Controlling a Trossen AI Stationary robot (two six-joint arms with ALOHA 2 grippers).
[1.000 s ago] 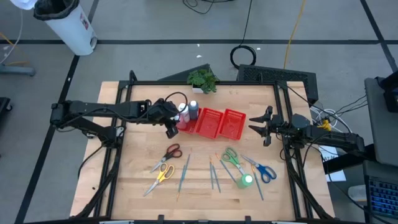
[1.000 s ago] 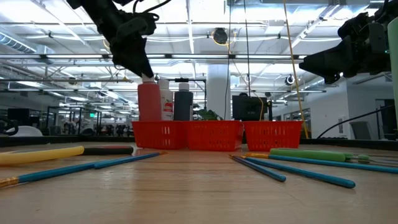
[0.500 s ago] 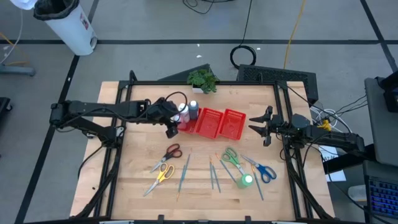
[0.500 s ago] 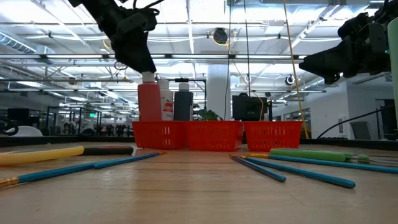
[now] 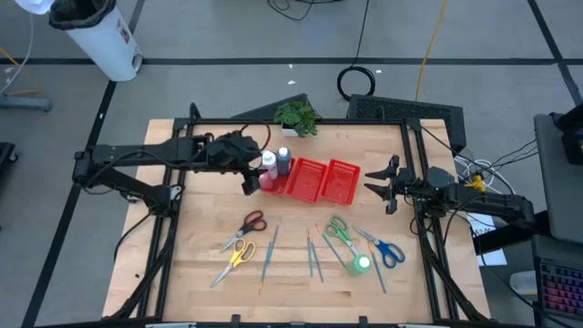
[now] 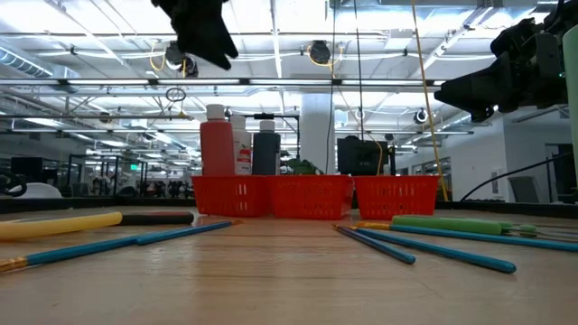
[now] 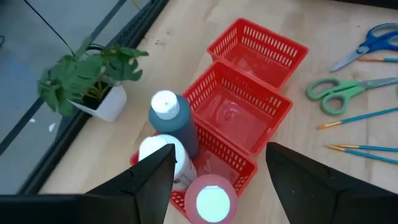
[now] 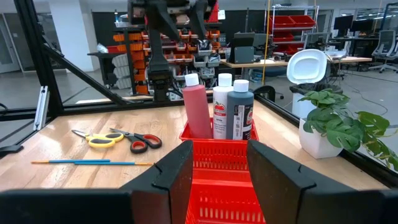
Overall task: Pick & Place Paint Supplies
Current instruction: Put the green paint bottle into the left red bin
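While three paint bottles (image 5: 273, 165) stand in the red tray's (image 5: 314, 179) left compartment, both arms hang clear.
Left gripper (image 5: 247, 169) hovers above the bottles, jaws apart, empty; right gripper (image 5: 381, 185) waits right of the tray, jaws apart, empty; scissors (image 5: 243, 238) lie on the desk (image 5: 191, 219).

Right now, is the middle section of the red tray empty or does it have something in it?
Empty. In the left wrist view the middle compartment shows bare mesh; the three paint bottles all stand upright in the end compartment nearest the left gripper.
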